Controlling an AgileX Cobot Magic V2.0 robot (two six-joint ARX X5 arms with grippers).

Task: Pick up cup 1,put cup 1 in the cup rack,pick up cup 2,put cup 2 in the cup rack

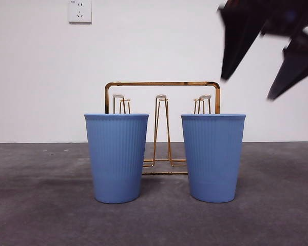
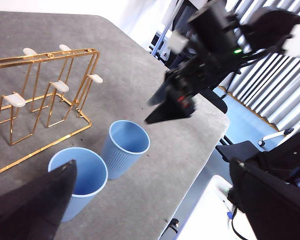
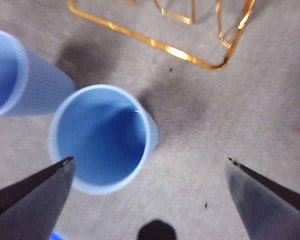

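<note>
Two blue ribbed cups stand upright on the grey table, the left cup and the right cup. The gold wire cup rack stands behind the gap between them, its white-tipped pegs bare. My right gripper hangs open, above and to the right of the right cup. In the right wrist view its open jaws frame that cup, with the other cup beside it. My left gripper is open and holds nothing, back from the cups and rack.
A white wall with a socket closes off the back. The table edge curves round past the cups, with chairs and floor beyond it. The right arm reaches in over that edge.
</note>
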